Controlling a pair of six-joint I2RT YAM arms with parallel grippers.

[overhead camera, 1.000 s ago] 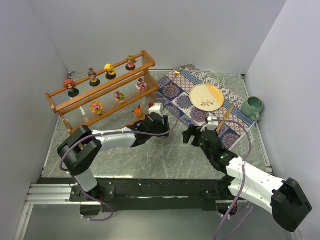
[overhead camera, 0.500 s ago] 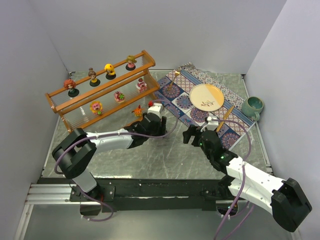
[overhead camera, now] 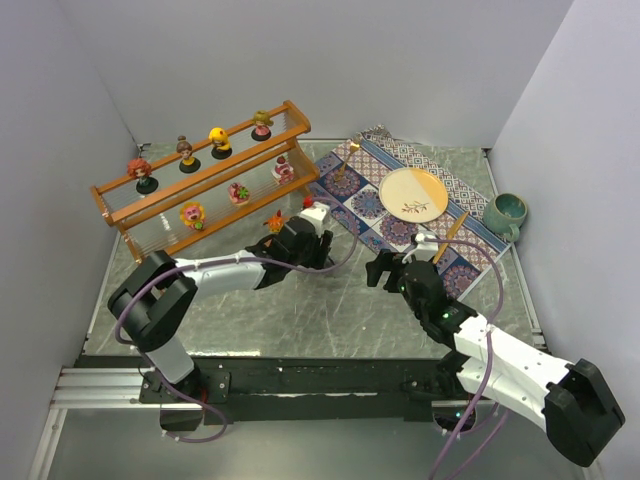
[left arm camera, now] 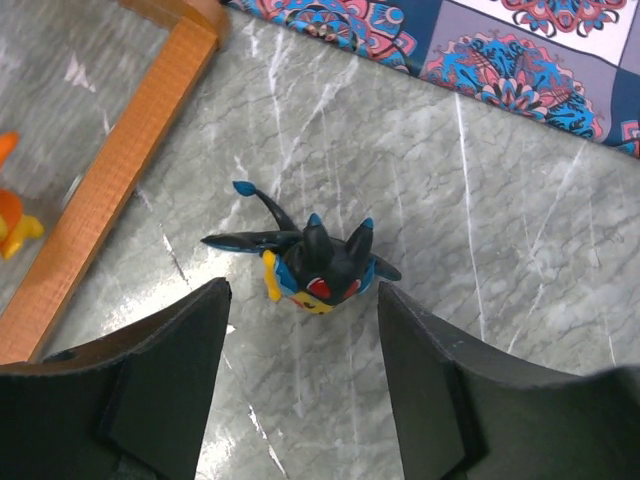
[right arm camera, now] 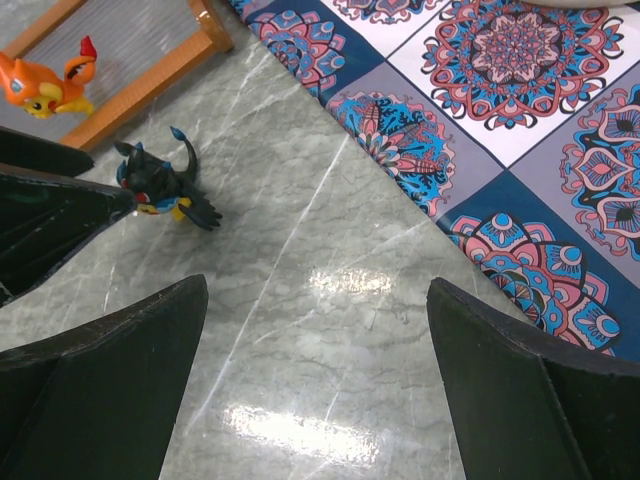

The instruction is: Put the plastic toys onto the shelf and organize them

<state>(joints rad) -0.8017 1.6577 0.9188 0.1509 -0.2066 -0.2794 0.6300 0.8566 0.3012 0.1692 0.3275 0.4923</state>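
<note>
The black spiky toy (left arm camera: 315,265) lies on the marble table just ahead of my open left gripper (left arm camera: 305,330), between its fingertips' lines and not touched. It also shows in the right wrist view (right arm camera: 160,185). In the top view my left gripper (overhead camera: 306,228) covers it, beside the shelf (overhead camera: 200,180). An orange toy (overhead camera: 273,222) stands at the shelf's lowest tier. Several dolls (overhead camera: 219,141) stand on the top tier and pink flowery ones (overhead camera: 238,192) lower down. My right gripper (overhead camera: 385,268) is open and empty over bare table.
The patterned blue mat (overhead camera: 372,205) lies right of the shelf with a plate (overhead camera: 413,193) on it. A teal mug (overhead camera: 504,212) stands at the far right. The shelf's wooden rail (left arm camera: 120,170) runs close to the left finger.
My left gripper has shifted a little left and farther out, toward the shelf's end. The right arm has not moved.
</note>
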